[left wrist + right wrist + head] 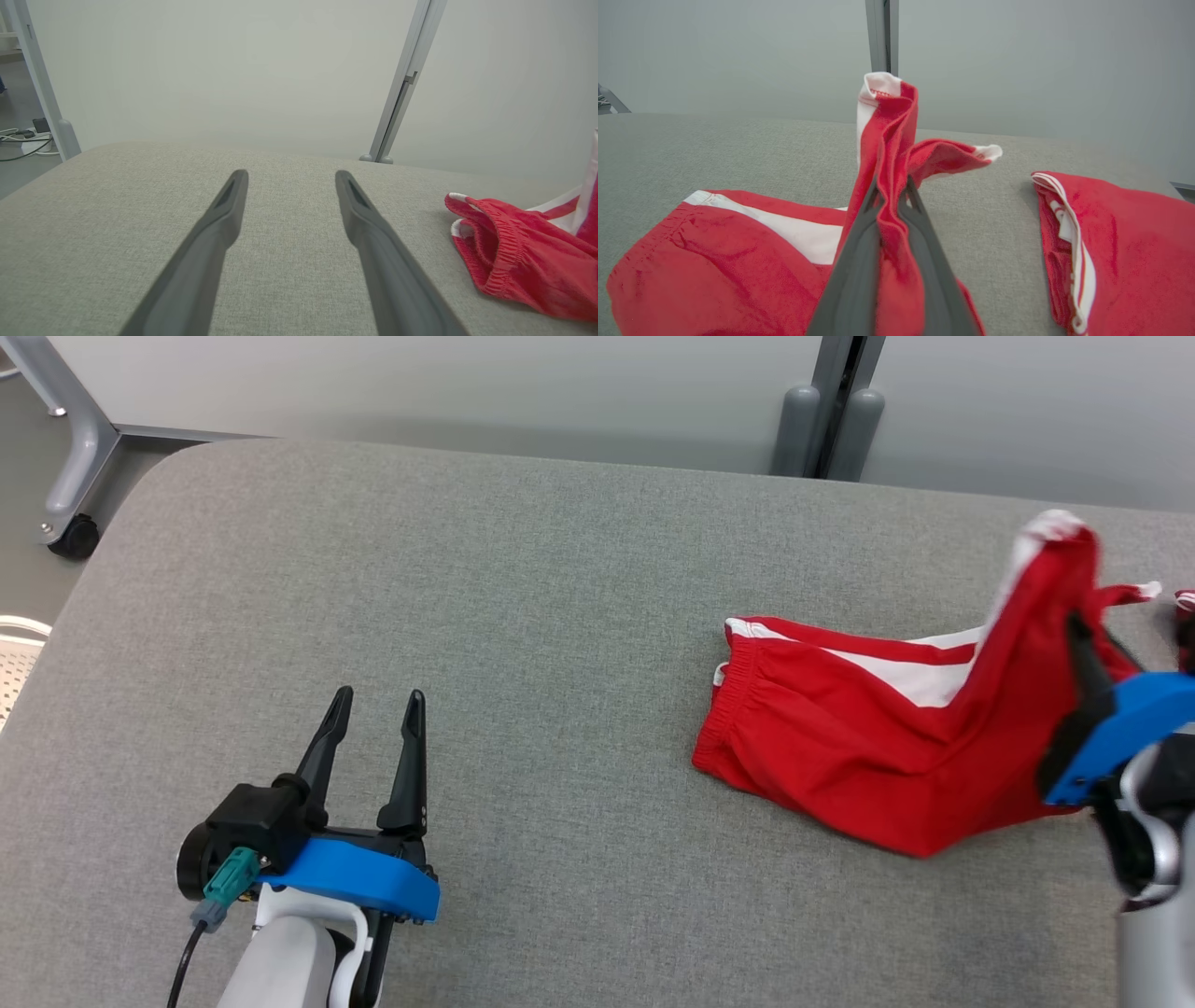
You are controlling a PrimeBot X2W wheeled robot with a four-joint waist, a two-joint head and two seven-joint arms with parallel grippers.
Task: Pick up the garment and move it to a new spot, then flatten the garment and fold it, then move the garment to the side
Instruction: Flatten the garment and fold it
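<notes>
Grey fabric covered the padded table (523, 616) that ran back to a pale partition wall (467, 383). At about 3 o'clock in the head view lay the garment (840, 737), red shorts with white side stripes, its waistband flat on the table and facing 9 o'clock. The right gripper (893, 185) was clamped on a bunched fold near a leg hem, holding that end up while the remainder lay on the table. The left gripper (373, 705), at 7 o'clock, stood spread wide and empty, well apart from the shorts. More red cloth (1120, 242) lay at 3 o'clock in the right wrist view; whether it belonged to the same shorts could not be told. The folding appeared under way. Done well, the arm would raise the pinch until the waistband cleared the table, then carry it across slowly so the thin fold did not slip.
</notes>
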